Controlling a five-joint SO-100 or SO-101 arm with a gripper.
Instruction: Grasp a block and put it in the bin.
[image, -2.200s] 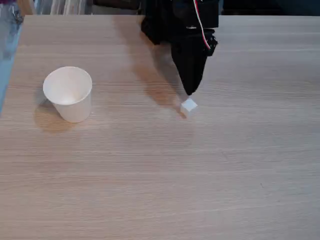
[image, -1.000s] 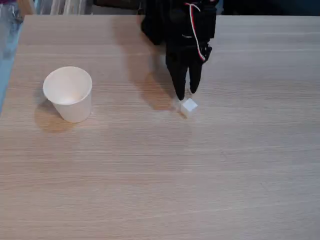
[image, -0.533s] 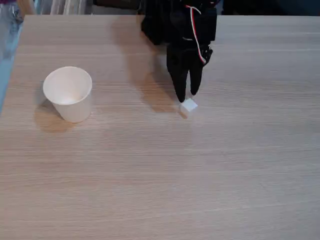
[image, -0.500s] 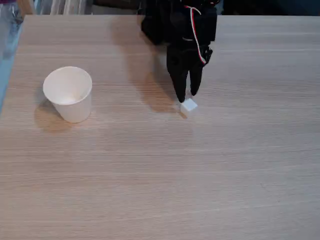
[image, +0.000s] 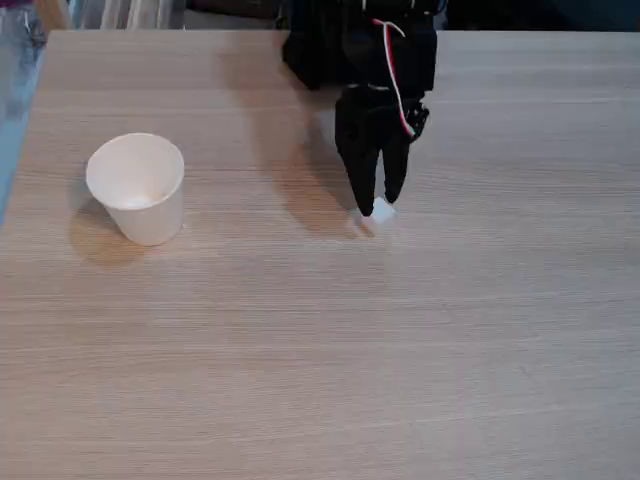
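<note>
block (image: 379, 214) rests on the wooden table (image: 320, 350) between the two black fingertips of the gripper (image: 379, 205), jaws slightly parted around it; firm contact cannot be confirmed. bin (image: 138, 187) stands upright at 9 o'clock from the block, well apart

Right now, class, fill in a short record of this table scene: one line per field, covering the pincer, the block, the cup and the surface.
pincer: black pincer reaching down from the top of the fixed view, fingers slightly apart, tips astride the cube
block: small white cube on the table, partly hidden by the fingertips; whether the pads touch it cannot be told
bin: white paper cup, upright, open mouth up, looks empty, far to the left of the cube in this view
surface: light wood-grain table
task stage: cube not yet lifted
</note>
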